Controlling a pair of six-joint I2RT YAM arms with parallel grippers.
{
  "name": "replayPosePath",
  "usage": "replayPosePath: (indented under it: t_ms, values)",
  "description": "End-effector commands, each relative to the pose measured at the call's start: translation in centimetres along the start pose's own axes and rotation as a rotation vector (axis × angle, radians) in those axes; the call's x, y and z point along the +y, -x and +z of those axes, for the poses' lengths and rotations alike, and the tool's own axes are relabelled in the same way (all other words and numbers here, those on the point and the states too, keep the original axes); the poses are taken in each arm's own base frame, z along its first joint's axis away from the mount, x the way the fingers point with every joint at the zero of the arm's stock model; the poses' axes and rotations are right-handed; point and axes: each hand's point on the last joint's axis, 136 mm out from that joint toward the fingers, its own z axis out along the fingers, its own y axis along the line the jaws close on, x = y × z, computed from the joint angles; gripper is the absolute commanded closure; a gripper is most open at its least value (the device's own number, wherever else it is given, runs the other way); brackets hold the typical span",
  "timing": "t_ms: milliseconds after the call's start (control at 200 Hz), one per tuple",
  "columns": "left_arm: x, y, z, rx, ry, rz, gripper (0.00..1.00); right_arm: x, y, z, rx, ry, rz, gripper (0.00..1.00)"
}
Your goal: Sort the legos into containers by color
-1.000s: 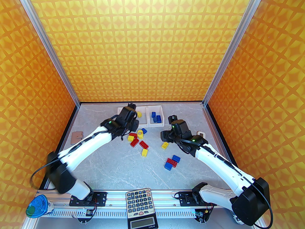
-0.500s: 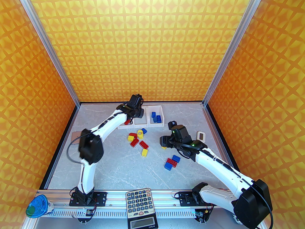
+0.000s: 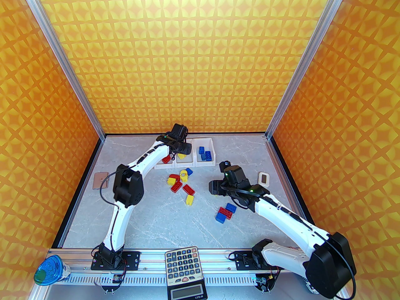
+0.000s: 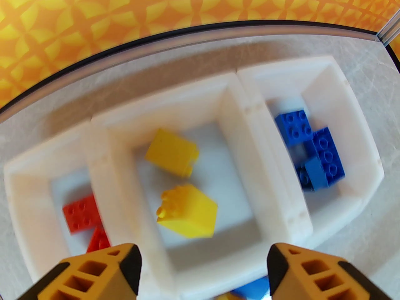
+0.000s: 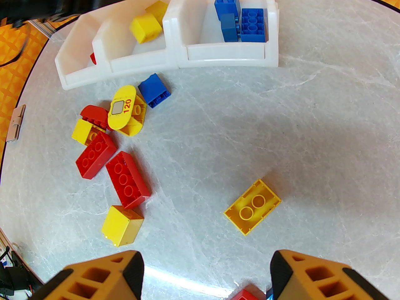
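- Sorted legos: red bricks (image 4: pixel 82 212) lie in the left bin of the containers (image 4: pixel 232 105) (three white bins joined in a row); two yellow bricks (image 4: pixel 187 211) in the middle bin, one tilted; blue bricks (image 4: pixel 315 155) in the right bin.
- Loose legos: a mixed cluster (image 5: pixel 125 180) of red, yellow and blue on the table (image 5: pixel 281 120), just before the bins; one upturned yellow brick (image 5: pixel 252 206) apart from it; a blue-and-red group (image 3: pixel 225 212) nearer the arms.
- Left gripper (image 4: pixel 203 261): jaws wide, empty, above the middle bin.
- Right gripper (image 5: pixel 204 270): jaws wide, empty, above the table near the upturned yellow brick.
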Motion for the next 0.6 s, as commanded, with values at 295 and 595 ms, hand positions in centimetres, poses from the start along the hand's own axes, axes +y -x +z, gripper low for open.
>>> replayPosePath:
  t_ms: [295, 595]
  values:
    - [2.7, -7.5, -12.8, -0.08, -0.046, -0.157, 0.25, 7.2, -2.9, 4.4, 0.079, 0.14, -0.038, 0.29]
    - [4.2, -12.4, -15.2, -0.064, -0.036, -0.181, 0.24, 9.5, -5.1, 7.2, 0.104, 0.086, 0.015, 0.27]
